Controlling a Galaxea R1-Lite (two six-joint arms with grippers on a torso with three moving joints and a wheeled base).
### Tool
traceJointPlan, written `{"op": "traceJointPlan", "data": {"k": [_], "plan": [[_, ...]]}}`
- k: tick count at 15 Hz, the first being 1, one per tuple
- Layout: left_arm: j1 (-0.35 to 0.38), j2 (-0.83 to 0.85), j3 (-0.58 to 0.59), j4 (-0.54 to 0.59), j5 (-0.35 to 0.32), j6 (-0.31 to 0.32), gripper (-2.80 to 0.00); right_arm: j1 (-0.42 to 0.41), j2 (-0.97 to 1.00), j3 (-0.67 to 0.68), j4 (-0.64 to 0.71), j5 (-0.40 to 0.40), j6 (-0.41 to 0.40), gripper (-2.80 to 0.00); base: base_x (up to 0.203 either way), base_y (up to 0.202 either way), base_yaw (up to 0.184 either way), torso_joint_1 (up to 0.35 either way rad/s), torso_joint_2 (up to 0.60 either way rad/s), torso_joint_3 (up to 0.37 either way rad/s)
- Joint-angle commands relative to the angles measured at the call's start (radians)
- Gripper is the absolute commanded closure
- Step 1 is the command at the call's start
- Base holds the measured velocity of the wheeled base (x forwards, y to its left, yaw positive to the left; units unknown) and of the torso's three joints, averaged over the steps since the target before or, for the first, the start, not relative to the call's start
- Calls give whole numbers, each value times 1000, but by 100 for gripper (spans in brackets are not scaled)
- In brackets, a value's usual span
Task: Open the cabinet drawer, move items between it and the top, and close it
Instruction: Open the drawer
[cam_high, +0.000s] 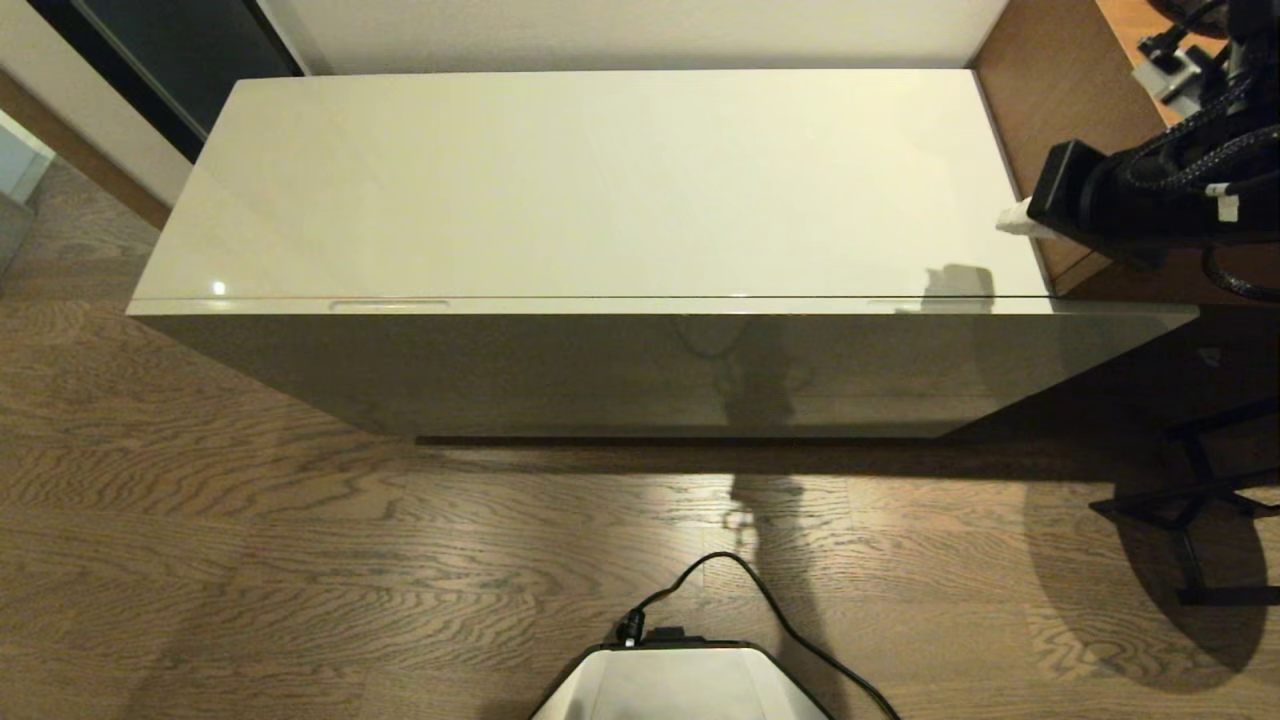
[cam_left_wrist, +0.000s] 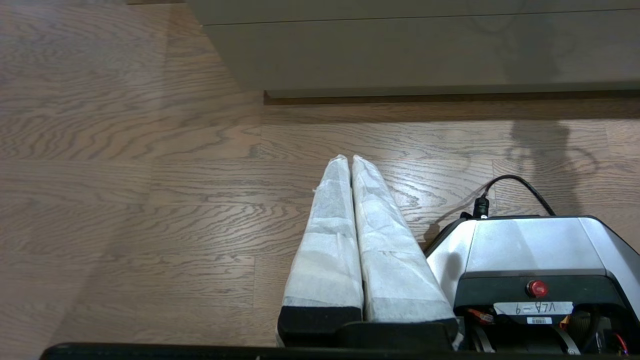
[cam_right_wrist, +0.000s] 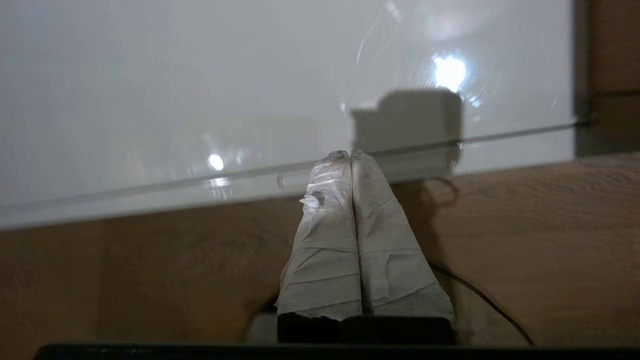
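Honestly, with my right hand (cam_right_wrist: 351, 156) pressed together above the drawer (cam_high: 640, 365) rim, I could miss that slim recess (cam_high: 390, 305) and just skate across the glossy top (cam_high: 600, 180).

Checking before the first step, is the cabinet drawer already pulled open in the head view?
No, the cabinet drawer sits shut, its front flush beneath the edge of the top, with only a thin seam between them and no interior showing.
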Motion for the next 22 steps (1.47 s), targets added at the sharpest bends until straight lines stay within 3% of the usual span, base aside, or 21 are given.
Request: {"op": "traceJointPlan", "data": {"k": [1, 3, 7, 10, 14, 22], "plan": [[0, 1, 0, 0, 0, 1, 0, 47, 11, 17, 29, -6, -14, 0, 0, 0, 0, 0, 0, 0], [0, 1, 0, 0, 0, 1, 0, 77, 34, 45, 42, -12, -8, 0, 0, 0, 0, 0, 0, 0], [0, 1, 0, 0, 0, 1, 0, 121, 90, 71, 42, -110, -3, 0, 0, 0, 0, 0, 0, 0], [0, 1, 0, 0, 0, 1, 0, 120, 123, 65, 29, -116, 36, 0, 0, 0, 0, 0, 0, 0], [0, 1, 0, 0, 0, 1, 0, 120, 148, 76, -146, -186, 84, 0, 0, 0, 0, 0, 0, 0], [0, 1, 0, 0, 0, 1, 0, 120, 171, 99, -155, -200, 87, 0, 0, 0, 0, 0, 0, 0]]}}
